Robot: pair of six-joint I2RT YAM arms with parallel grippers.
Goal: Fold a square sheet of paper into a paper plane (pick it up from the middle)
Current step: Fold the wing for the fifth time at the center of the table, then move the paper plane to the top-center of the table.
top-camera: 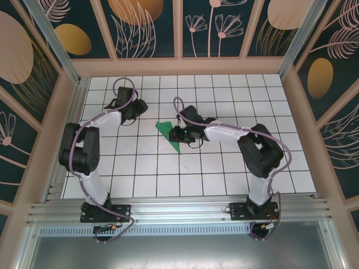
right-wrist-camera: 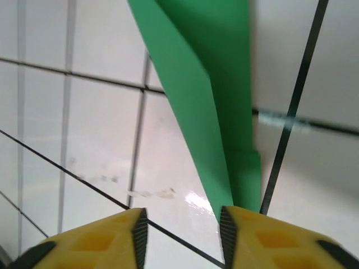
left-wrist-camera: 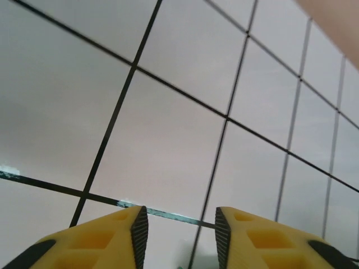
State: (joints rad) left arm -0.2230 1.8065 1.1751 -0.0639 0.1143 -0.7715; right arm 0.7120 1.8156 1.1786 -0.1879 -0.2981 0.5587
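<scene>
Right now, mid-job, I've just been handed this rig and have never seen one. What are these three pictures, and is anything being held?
Two black robot arms are bolted at the near edge of a white tiled table. The overhead picture looks down from behind them. The other two pictures come from a camera on each wrist, with that tool's yellow fingers at the bottom. The left tool is open above bare tiles. The right tool is at the bright green folded paper, a slim pointed shape lying on the tiles. In the right wrist picture its jaws stand apart and the paper runs down to one finger, so nothing looks gripped.
</scene>
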